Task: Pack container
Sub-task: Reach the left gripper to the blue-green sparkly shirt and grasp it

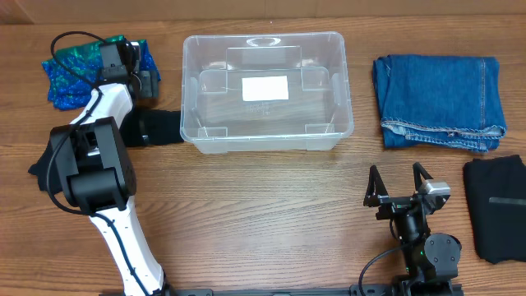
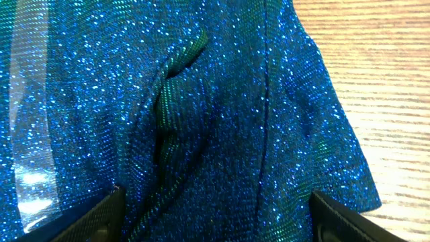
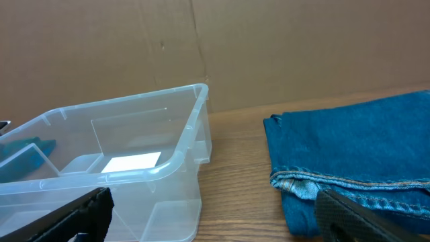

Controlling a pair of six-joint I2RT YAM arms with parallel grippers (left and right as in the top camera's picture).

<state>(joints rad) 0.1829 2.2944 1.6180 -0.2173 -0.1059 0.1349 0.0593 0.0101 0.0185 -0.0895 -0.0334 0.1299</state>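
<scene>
The left end effector (image 2: 216, 207), jaws spread wide over the glittery blue cloth (image 2: 222, 101), likely needed to pinch its raised fold (image 2: 176, 74) deeply before lifting toward the container (image 1: 263, 38).

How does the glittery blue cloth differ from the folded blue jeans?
The glittery blue cloth lies left of the container, crumpled, with the left hand over it; the folded blue jeans lie right of it, flat and untouched. The cloth sparkles with green tints; the jeans are matte denim. Both are blue and outside the container.
</scene>
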